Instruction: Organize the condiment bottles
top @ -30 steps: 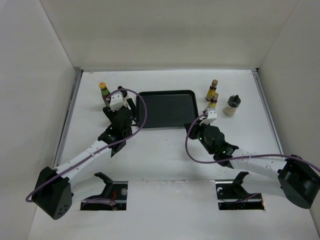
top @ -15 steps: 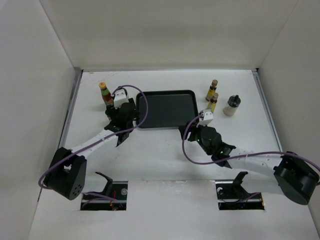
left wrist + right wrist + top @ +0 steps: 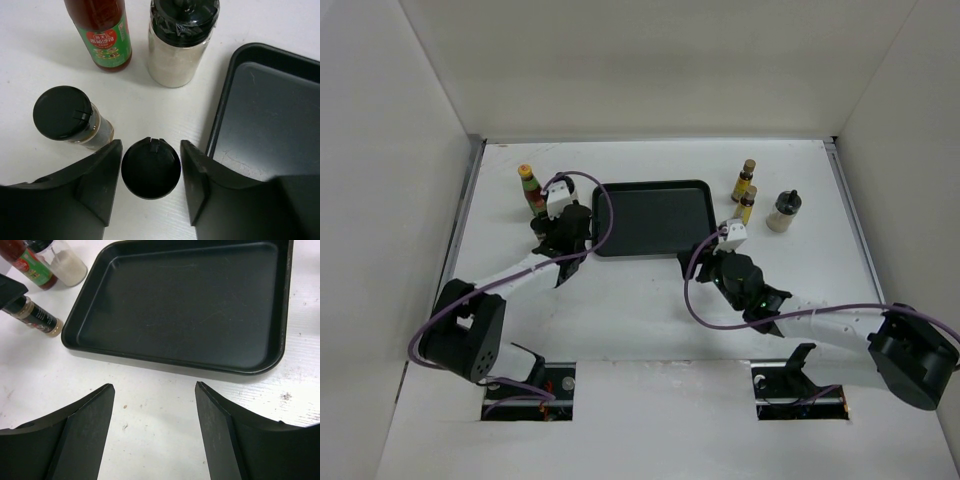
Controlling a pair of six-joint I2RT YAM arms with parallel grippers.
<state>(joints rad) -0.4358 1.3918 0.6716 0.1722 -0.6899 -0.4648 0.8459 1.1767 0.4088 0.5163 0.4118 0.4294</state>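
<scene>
The white table (image 3: 650, 330) is the largest thing in view, and the flat black tray (image 3: 653, 218) near its middle serves as the mark for every place below. 2 arms reach in from the near edge. The left arm (image 3: 510, 275) bends up to the tray's left side. The right arm (image 3: 820, 322) stretches toward the tray's near right corner.

The right gripper (image 3: 154, 387) hangs just short of the tray's near rim, its jaws spread wide with only bare table between them. The left gripper (image 3: 151, 147) points forward and slightly down just left of the tray's left rim. Its jaws are drawn in narrow around the gripped dark jar (image 3: 151, 170), with both fingers (image 3: 100, 175) against the jar's round black cap.

All 7 bottles stand upright on the table, off the tray.

- **Left of the tray (4):** Beyond the left gripper, the left white bottle (image 3: 181, 42), black-capped, is the one closest to the tray's left rim. The red bottle (image 3: 102, 30) with its green label stands just beside it, farther from the tray.
- **Right of the tray (3):** The right white bottle (image 3: 784, 210) is the farthest out. The far amber bottle (image 3: 746, 180) and the near amber bottle (image 3: 747, 204) stand between it and the tray's right rim, 1 behind the other.

The gripped dark jar rests on the table close beside the tray's left rim. The free dark jar (image 3: 67, 117) stands on the side of the left finger away from the tray. Whether it touches that finger I cannot tell.
</scene>
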